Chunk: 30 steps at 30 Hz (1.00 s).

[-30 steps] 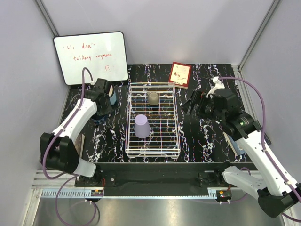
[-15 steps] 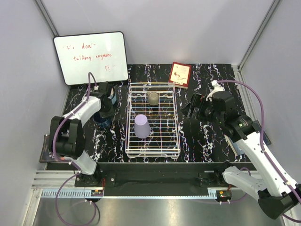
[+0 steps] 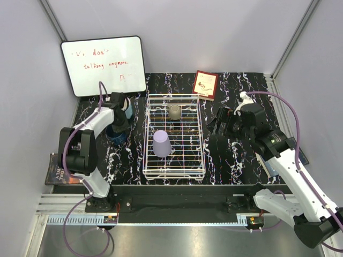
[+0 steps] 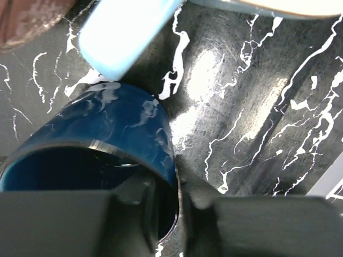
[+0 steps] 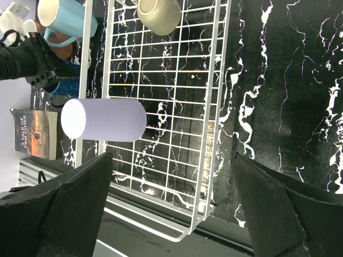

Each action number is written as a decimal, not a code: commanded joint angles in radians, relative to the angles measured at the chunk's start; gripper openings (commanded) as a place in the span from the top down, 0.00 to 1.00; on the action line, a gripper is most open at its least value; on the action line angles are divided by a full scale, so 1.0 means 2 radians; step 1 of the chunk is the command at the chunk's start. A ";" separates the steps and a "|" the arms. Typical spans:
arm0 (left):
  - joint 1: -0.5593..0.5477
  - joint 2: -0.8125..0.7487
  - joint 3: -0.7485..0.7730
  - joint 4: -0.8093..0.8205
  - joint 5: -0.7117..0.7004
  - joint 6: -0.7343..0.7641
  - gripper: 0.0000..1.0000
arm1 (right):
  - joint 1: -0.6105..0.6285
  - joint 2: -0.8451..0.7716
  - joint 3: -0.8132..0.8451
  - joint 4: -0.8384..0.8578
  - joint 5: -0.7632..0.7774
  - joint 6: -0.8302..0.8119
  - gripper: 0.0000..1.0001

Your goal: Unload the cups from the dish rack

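The white wire dish rack (image 3: 199, 140) stands mid-table. In it a lavender tumbler (image 3: 162, 143) stands upside down and a grey-beige cup (image 3: 175, 111) lies at the far end; both show in the right wrist view, the tumbler (image 5: 104, 119) and the cup (image 5: 159, 13). Left of the rack, my left gripper (image 3: 119, 121) is slightly open around the rim of the dark blue cup (image 4: 112, 126), one finger inside and one outside. The light blue mug (image 3: 127, 106) stands just beyond it, and a salmon-terracotta cup (image 4: 27, 21) shows at the corner. My right gripper (image 3: 220, 124) hangs open and empty right of the rack.
A whiteboard (image 3: 103, 64) leans at the back left. A red-framed card (image 3: 205, 84) stands behind the rack. A book (image 3: 55, 169) lies at the front left edge. Grey walls close both sides.
The left arm's elbow has swung in toward the cups while its gripper came down to the dark blue cup. The right gripper has shifted slightly.
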 commanded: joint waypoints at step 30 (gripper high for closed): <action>-0.386 -0.234 0.061 -0.098 -0.188 -0.165 0.01 | 0.000 0.016 -0.016 0.000 -0.009 -0.017 0.00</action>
